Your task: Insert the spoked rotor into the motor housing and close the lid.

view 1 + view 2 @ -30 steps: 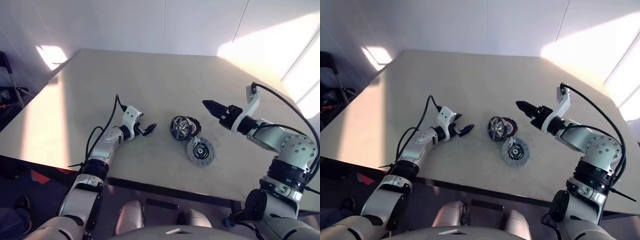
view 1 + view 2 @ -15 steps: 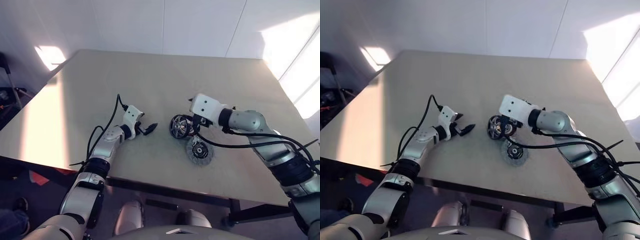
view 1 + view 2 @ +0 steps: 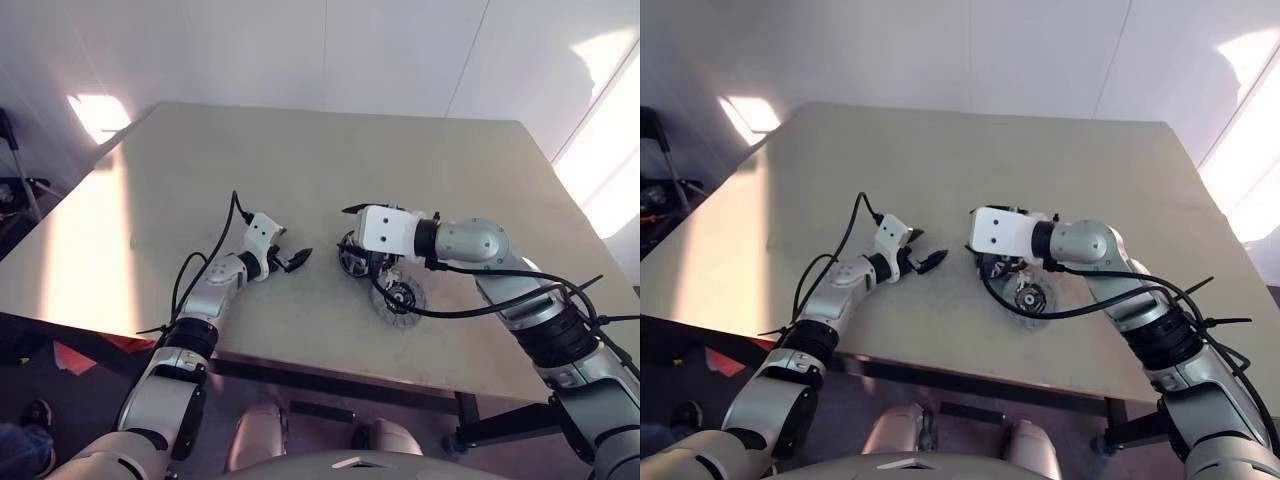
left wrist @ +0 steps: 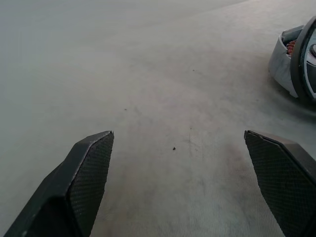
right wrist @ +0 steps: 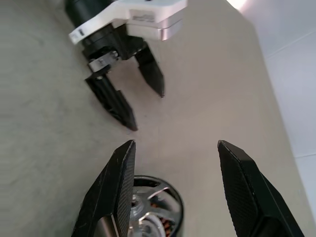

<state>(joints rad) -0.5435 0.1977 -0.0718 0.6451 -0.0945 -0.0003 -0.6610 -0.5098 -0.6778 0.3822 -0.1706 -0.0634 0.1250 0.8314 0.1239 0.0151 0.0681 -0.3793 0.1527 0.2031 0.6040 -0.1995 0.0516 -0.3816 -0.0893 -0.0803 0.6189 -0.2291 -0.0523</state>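
The spoked rotor (image 3: 352, 262), a dark-rimmed wheel with silver spokes, stands tilted against the motor housing (image 4: 285, 55), whose copper windings show behind it. Just in front of them on the table lies the lid (image 3: 403, 298), a flat grey ribbed disc with a black hub. My right gripper (image 5: 175, 143) is open and hangs over the back part of the rotor (image 5: 148, 212), one finger above it and the other beyond its back side, not gripping it. A short way left of the rotor my left gripper (image 3: 295, 260) rests low over the table. It is open, holds nothing and points toward the rotor.
A beige table (image 3: 300, 160) carries everything, with its front edge close below the lid. A black cable (image 3: 470, 305) from my right arm loops over the lid. Dark clutter sits on the floor at far left (image 3: 15, 190).
My right arm has swung in from the right and now hovers over the rotor and housing. The left arm has stayed where it was.
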